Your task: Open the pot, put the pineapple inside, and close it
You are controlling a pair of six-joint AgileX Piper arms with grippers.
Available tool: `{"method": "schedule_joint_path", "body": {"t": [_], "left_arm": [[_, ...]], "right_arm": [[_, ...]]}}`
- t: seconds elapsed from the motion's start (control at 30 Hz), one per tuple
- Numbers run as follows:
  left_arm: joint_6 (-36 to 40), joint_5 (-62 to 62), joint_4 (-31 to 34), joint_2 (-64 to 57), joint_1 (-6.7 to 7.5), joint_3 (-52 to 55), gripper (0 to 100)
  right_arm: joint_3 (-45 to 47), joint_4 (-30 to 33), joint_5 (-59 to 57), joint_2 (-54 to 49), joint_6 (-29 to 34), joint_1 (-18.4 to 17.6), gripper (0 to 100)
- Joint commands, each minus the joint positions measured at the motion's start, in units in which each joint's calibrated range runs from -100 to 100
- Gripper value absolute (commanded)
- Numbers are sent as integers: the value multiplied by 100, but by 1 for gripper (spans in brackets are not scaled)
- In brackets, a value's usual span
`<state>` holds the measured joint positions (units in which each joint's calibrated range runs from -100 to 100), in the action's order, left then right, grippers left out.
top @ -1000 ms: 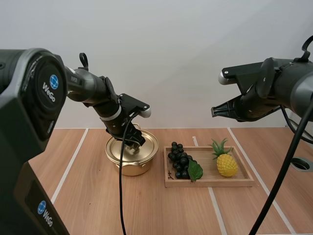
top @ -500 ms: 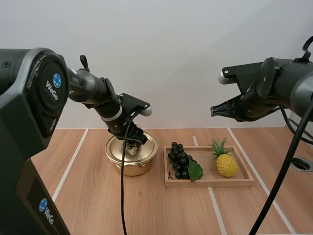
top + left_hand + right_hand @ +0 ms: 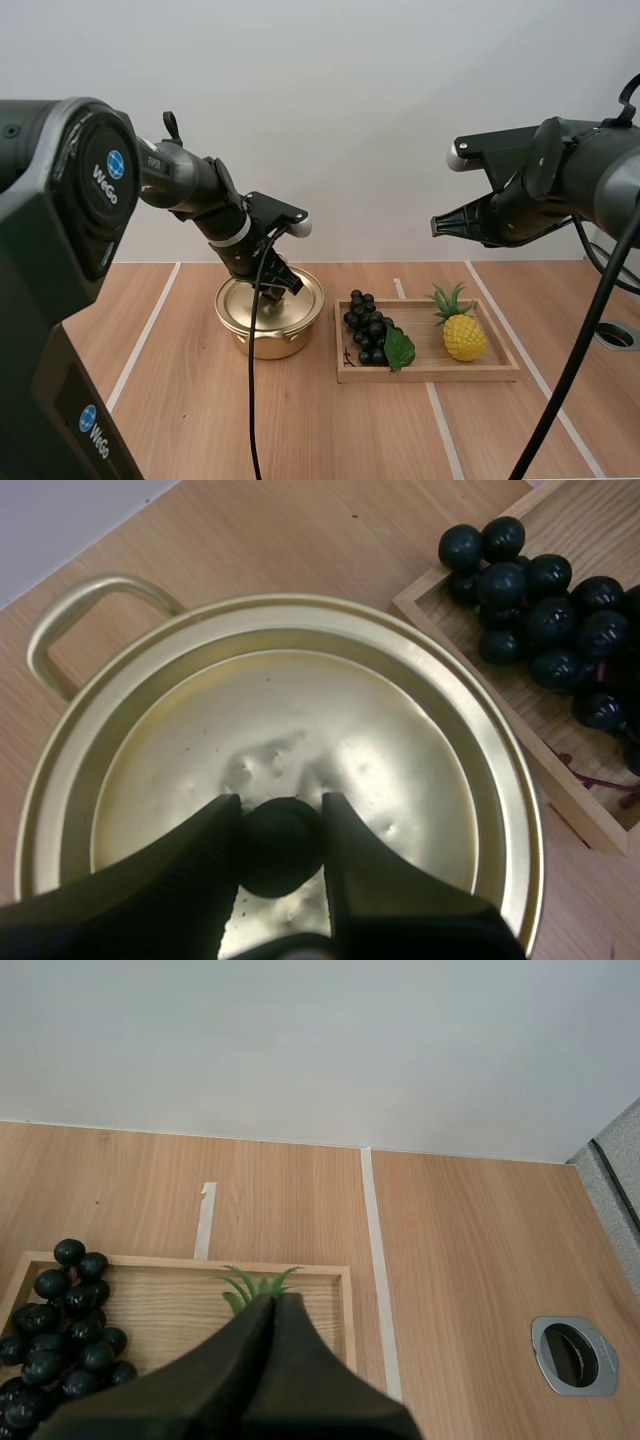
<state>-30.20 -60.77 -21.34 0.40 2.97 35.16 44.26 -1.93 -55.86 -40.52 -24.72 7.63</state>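
Both grippers show from above: our left gripper [image 3: 277, 290] on the lid [image 3: 300, 298] of the pot [image 3: 268, 345], our right gripper [image 3: 437, 228] raised above the wooden tray [image 3: 430, 374] holding the pineapple [image 3: 464, 337]. At the left wrist, our jaws clasp the lid's knob [image 3: 280, 845], so we judge a straight lift comes next. At the right wrist, our jaws lie clenched, empty.

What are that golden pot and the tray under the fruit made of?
The pot looks like thin metal with a shiny gold finish: its lid mirrors light and shows small dents. The tray seems pale, matte wood, with visible grain.
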Motion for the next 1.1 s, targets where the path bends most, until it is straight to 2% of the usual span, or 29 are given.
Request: {"method": "schedule_joint_path", "body": {"t": [0.0, 0.17, 0.57, 0.7, 0.83, 0.93, 0.97, 1.0, 1.07], "left_arm": [[-22, -124, 36, -122, 20, -67, 0], [63, -372, 1, -804, 20, -573, 0], [63, -277, -913, -3482, 20, -2569, 0], [53, -821, -923, -3920, -90, -3211, 0], [19, -820, -782, -4165, -240, -3747, 0], [19, -820, -599, -4295, -271, -4192, 0], [19, -820, -599, -4358, -271, -4308, 0], [19, -820, -599, -4406, -271, -4412, 0], [19, -884, -599, -4498, -271, -4538, 0]], "right_arm": [[-11, -126, 242, -30, -29, 22, 0], [-11, -261, 365, 57, -30, 22, 0], [-11, -341, 365, 1340, -30, 6, 0], [-65, -341, 208, 1617, -84, -3, 0], [-171, -355, -167, 1812, -291, -38, 0], [-188, -380, -283, 1846, -321, -38, 0], [-188, -379, -301, 1846, -331, -38, 4], [-188, -379, -316, 1846, -331, -38, 14], [-188, -379, -373, 1846, -331, -38, 47]]}}
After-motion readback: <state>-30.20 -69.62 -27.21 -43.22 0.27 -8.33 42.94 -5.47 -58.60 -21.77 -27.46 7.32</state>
